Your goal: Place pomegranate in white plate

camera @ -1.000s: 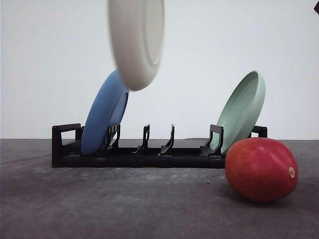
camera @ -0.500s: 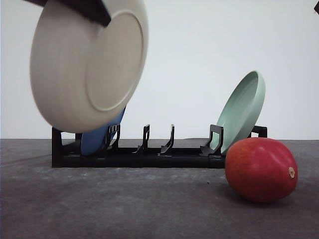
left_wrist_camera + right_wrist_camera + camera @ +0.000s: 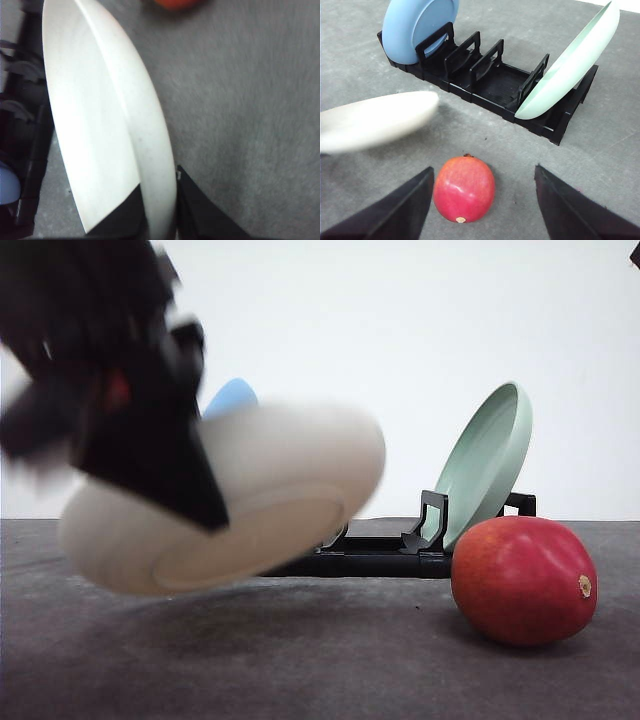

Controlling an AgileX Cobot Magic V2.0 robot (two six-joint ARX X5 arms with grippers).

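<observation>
The left pincer [image 3: 160,210] grips the white plate [image 3: 250,505] by its rim, low at left. Level it before release. The right pincer [image 3: 482,200] hangs open over the pomegranate [image 3: 522,580], right, on the bench [image 3: 330,660].

I count three plates: one white plate [image 3: 270,490], one blue plate [image 3: 417,26], one pale green plate [image 3: 572,65]. One black dish rack [image 3: 495,82], with four upright dividers that I can make out between the blue and green plates. One pomegranate [image 3: 464,189]. Two grippers: the left gripper [image 3: 159,212] and the right gripper [image 3: 482,210].
</observation>
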